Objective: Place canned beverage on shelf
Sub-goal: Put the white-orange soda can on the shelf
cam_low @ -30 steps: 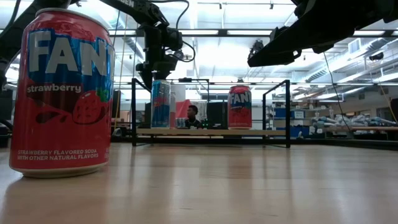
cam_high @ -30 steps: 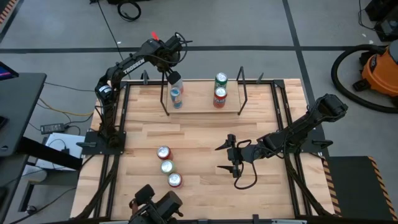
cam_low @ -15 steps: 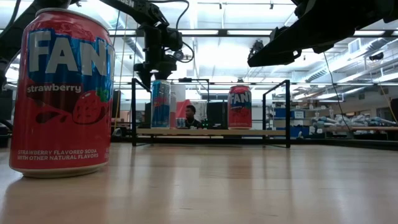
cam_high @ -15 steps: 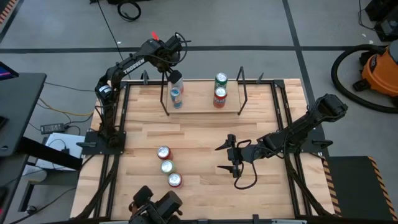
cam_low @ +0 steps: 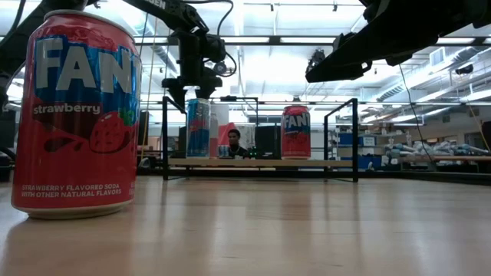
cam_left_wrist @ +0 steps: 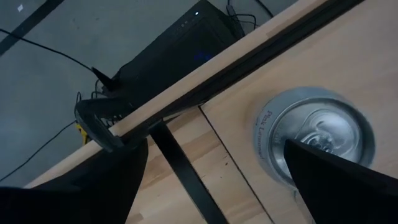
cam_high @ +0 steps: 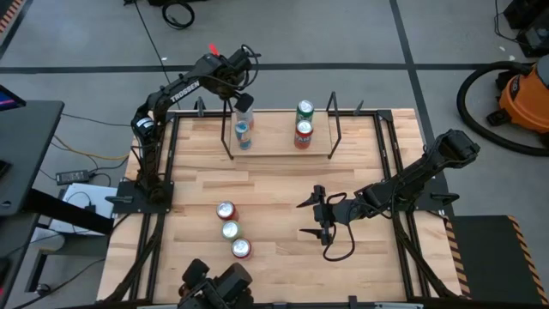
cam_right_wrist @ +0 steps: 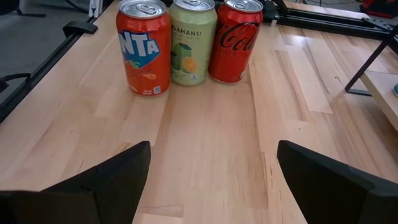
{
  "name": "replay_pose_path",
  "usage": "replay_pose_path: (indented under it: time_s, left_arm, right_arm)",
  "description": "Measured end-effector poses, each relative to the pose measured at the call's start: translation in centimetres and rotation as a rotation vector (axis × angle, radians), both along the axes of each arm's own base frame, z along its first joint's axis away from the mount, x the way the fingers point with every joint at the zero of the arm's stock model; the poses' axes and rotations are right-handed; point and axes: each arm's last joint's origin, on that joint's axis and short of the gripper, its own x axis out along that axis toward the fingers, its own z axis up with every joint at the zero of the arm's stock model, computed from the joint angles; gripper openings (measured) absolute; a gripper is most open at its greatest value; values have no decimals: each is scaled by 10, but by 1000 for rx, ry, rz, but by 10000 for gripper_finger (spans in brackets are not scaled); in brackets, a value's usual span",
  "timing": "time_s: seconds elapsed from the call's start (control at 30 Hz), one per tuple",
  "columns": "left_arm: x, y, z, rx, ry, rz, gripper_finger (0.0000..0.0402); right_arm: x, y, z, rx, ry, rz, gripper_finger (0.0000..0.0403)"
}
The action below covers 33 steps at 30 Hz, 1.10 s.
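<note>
**Left arm open above a can set on the shelf**

The left arm [cam_high: 184, 86] had turned slightly over the last second. Its jaws stood wide and empty, just above the pale can behind the blue one. That can stood upright directly beneath them, at one end of the shelf [cam_high: 274, 148], and nothing gripped it. This placement looked finished, with the arm still above the can.

Farther along the shelf from the left jaws stood a red Fanta can [cam_high: 303, 133], with a green-topped can [cam_high: 304, 109] just behind it.

The right arm [cam_high: 403, 184] waited low over the counter [cam_high: 283, 193], its jaws also wide and empty. In front of them, well apart, three cans stood in a touching row: a Coca-Cola can [cam_high: 226, 210], a calamansi can [cam_high: 230, 230] and an orange Fanta can [cam_high: 241, 249]. Those probably remained to be shelved.

The counter was pale wood planking in a black frame. Around it lay grey floor, cables and an orange shop vacuum [cam_high: 523, 90]. A person [cam_low: 234, 142] sat far off in the bright workshop.
</note>
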Motion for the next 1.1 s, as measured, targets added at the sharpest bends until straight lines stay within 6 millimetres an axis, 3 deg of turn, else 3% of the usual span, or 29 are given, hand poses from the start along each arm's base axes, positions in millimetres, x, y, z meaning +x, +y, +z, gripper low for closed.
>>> replay_pose_path:
  time_s: [1.1]
  left_arm:
    - [1,1,0,8,4,-26,389]
  right_arm:
    - [0,0,0,1,1,2,362]
